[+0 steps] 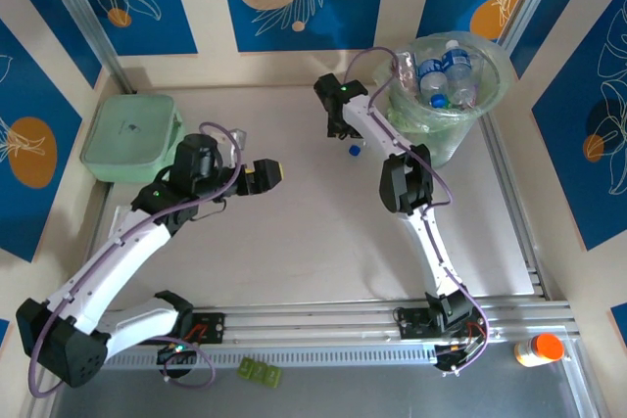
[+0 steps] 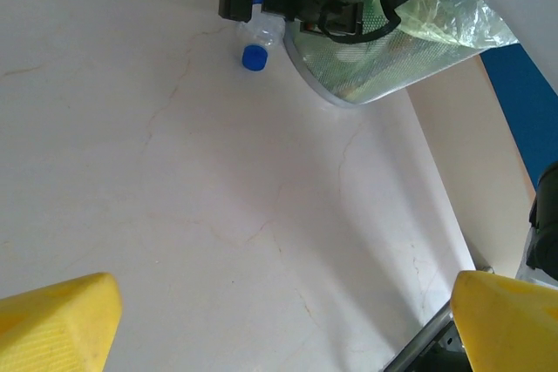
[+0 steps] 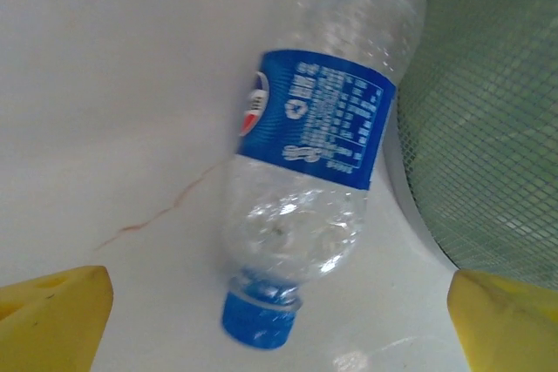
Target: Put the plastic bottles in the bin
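Note:
One clear plastic bottle (image 3: 305,180) with a blue label and blue cap lies on the table right beside the bin's wall (image 3: 488,128), cap towards the right wrist camera. My right gripper (image 3: 279,320) hangs over it, open, its yellow fingertips (image 3: 52,315) wide apart and clear of the bottle's sides. In the top view this bottle (image 1: 355,149) is just below the right gripper (image 1: 343,126), left of the bin (image 1: 495,85), which holds several bottles (image 1: 436,80). My left gripper (image 1: 266,173) is open and empty over the table's middle. The left wrist view has the bottle (image 2: 257,50) far ahead.
A mint-green lidded box (image 1: 130,136) stands at the far left. A small orange-and-white bottle (image 1: 539,349) lies off the table at the near right. A small green item (image 1: 258,371) rests on the front rail. Bare tabletop (image 2: 261,215) stretches under the left gripper (image 2: 279,328).

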Controlling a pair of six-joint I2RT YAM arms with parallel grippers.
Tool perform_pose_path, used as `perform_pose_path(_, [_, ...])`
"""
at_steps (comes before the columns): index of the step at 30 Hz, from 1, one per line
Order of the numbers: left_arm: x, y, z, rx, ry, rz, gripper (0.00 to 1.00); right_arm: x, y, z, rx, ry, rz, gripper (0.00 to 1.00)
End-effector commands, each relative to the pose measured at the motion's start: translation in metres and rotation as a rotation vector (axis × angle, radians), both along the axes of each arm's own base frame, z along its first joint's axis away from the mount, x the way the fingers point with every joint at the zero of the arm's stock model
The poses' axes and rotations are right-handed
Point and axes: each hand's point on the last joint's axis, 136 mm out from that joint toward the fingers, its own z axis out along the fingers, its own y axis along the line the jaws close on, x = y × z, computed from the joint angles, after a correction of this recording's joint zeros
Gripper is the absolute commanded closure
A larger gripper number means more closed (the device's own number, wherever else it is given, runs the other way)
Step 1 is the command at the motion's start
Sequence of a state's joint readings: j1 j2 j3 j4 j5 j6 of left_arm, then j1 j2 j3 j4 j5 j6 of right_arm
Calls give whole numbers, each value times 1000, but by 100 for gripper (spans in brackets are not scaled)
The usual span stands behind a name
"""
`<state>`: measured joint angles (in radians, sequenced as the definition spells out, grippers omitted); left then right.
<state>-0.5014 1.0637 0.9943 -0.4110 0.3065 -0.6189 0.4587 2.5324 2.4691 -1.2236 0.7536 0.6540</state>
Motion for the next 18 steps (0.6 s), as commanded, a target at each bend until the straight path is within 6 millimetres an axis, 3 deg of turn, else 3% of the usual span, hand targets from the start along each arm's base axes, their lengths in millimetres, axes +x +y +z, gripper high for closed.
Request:
perform_pose_path(1, [-1,-9,14,-12,-36,-42,3,4,-2,1,29,-13,-35,0])
perform_pose_path(11, [-2,-10,11,-15,-29,-48,4,23,-8,-31,81,-9,-67,3])
perform_pose_path(18, [-2,-12,12,-22,-30,-58,5,30,-3,-35,111,-22,-58,11])
